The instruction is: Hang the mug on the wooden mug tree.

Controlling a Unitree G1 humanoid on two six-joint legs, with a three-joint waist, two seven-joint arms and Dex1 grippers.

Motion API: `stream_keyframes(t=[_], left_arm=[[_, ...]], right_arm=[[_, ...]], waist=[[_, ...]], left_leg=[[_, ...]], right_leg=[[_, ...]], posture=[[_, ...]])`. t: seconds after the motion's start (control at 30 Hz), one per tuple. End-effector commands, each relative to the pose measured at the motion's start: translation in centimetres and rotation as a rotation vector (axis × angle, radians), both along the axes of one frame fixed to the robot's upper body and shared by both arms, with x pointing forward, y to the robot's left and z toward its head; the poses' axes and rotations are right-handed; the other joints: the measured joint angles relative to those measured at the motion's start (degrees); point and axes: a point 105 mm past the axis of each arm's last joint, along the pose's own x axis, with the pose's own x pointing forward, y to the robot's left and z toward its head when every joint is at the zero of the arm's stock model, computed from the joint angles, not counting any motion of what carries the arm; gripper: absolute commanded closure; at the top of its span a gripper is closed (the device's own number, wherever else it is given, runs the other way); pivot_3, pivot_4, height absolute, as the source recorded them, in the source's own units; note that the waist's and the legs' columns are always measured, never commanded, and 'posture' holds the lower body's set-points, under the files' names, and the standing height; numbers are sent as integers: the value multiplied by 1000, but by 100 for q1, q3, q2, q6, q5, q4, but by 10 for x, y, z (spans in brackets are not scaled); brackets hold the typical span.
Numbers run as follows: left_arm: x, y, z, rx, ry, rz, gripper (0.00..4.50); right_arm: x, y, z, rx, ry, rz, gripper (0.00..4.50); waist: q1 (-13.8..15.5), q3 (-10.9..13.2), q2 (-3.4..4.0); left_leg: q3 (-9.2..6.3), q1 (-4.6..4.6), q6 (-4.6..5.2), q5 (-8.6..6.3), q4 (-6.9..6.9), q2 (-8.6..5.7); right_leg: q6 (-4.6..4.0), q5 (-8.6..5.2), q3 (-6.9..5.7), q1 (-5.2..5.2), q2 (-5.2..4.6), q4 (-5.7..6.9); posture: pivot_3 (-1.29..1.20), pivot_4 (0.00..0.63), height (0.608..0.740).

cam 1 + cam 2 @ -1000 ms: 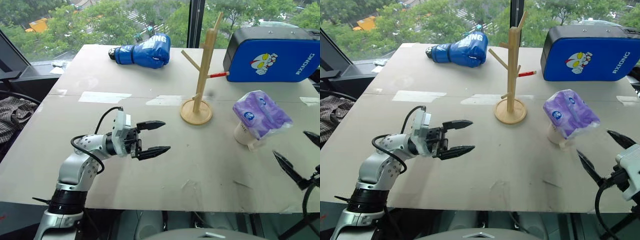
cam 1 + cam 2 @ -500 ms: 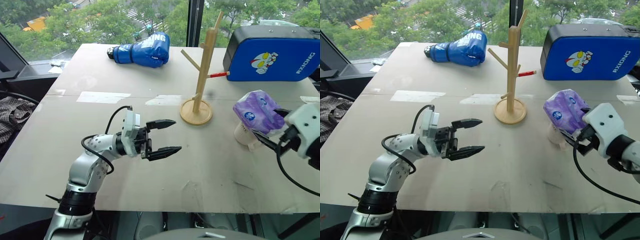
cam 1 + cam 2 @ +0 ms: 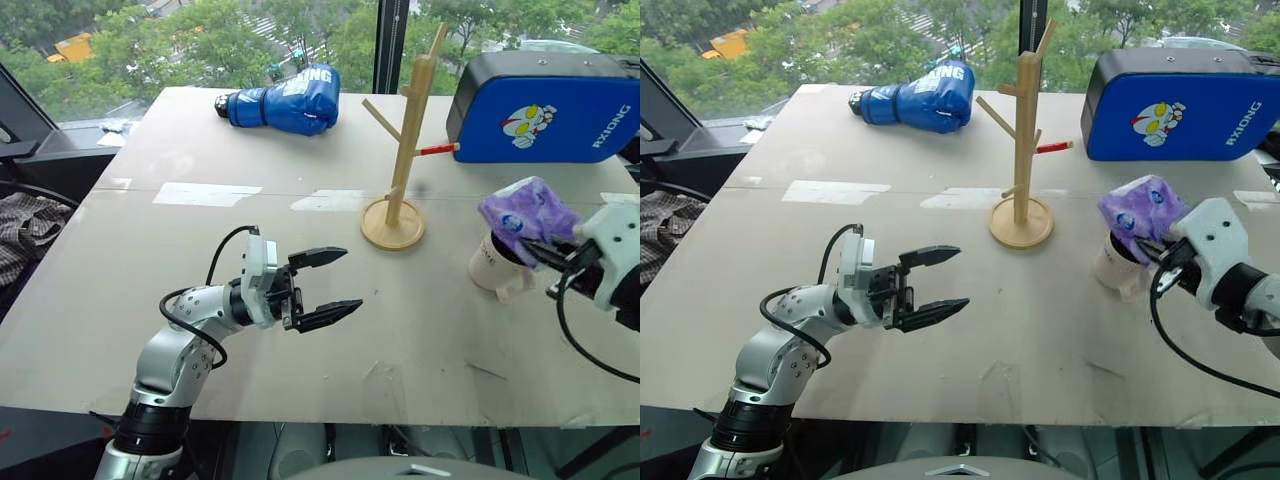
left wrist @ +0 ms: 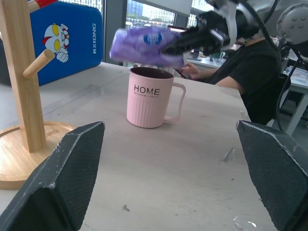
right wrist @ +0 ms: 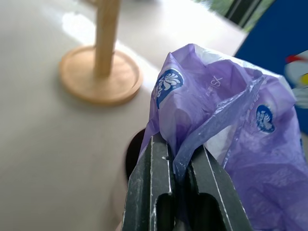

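Right wrist view: two dark fingers (image 5: 174, 192) are pressed together on a fold of the crinkled purple plastic tissue pack (image 5: 226, 125), which sits over the mouth of a mug.
Mug: the pale pink ribbed ceramic mug (image 4: 148, 98), dark inside, lettered on its side, stands upright on the pale grey table (image 3: 250, 140) at about 3 o'clock from the tree, with its handle facing away from the tree.
Mug tree: the light tan wooden mug tree (image 3: 402, 150), a pole on a round disc base with angled pegs, stands near the table's middle, apart from the mug; no mug hangs on it.
Right gripper: the right gripper (image 3: 1158, 250) pinches the tissue pack from the 3 o'clock side, just above the mug's rim.
Left gripper: the left gripper (image 3: 330, 285) hovers over the table at about 7 o'clock from the tree, fingers spread wide, holding nothing.
Other things: a blue boxing glove (image 3: 290, 100) lies at the far edge near 11 o'clock; a blue padded case (image 3: 540, 105) stands at 1 o'clock.
Step in hand: clearing the pack off the mug, as I judge it.
Doing it well: lift the pack straight up before carrying it sideways, so the plastic does not drag the mug over; set it down well away from both mug and tree.
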Motion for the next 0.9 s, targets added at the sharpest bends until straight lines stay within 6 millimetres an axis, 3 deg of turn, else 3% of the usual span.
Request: stream_keyframes(t=[0.03,0.13,0.33,0.37,0.4,0.5,0.57,0.6,0.67,0.77,0.9], left_arm=[[-1,-1,8,-18,-47,-5,0],[-1,0,7,-24,-45,0,0],[-2,-5,2,-29,-39,-16,0],[-2,-4,2,-30,-39,-18,0],[-2,-4,2,-27,-41,-19,0],[-1,-1,2,-23,-43,-20,0],[1,0,2,-21,-41,-19,0],[1,0,1,-19,-39,-21,0],[1,1,1,-17,-34,-29,0],[3,1,1,-11,-30,-46,0],[4,1,1,5,-29,-71,0]], right_arm=[[0,-45,31,-8,-138,-223,4468],[-2,-72,21,-37,-113,-333,4468],[5,-114,-59,-66,130,-442,4468],[4,-117,-66,-64,155,-439,3878],[3,-118,-66,-66,156,-443,3583],[-5,-118,-57,-89,136,-446,2115],[-19,-101,-37,26,107,-396,1092],[-27,-86,-28,135,109,-333,1092],[-47,-51,-19,182,139,-208,1092],[-64,-18,-34,158,207,-168,1092],[-62,3,-59,249,201,-266,1092]], waist=[[1,0,0],[24,0,-1],[-30,-2,3],[-34,-2,7],[-33,0,20],[-32,-7,45],[-8,-3,54],[-3,-3,55],[3,-2,55],[2,-7,33],[-16,-13,17]], left_leg=[[1,-1,0,0,0,0],[1,-3,0,0,0,0],[10,4,-1,0,-1,-1],[11,5,-1,0,-1,0],[13,6,-1,0,-2,-1],[14,6,-1,0,-2,0],[11,6,-1,0,-6,1],[11,5,-1,1,-7,2],[5,3,-2,1,-8,5],[-1,3,-2,-1,-9,6],[-2,-1,0,-3,-2,2]], right_leg=[[0,0,0,0,0,-1],[0,0,-2,0,-3,-2],[1,-1,7,1,-2,-1],[2,-1,8,1,-1,0],[2,-1,9,1,-1,2],[2,-1,11,0,2,4],[3,-2,10,-1,2,4],[3,-2,10,-3,2,4],[3,-2,10,-3,2,3],[3,-2,8,0,1,-1],[21,-11,7,-1,-4,-3]], posture=[[0,150,733],[0,150,733],[0,150,733],[0,150,733],[0,150,733],[0,150,733],[0,150,733],[0,150,733],[0,150,733],[0,150,733],[0,150,733]])
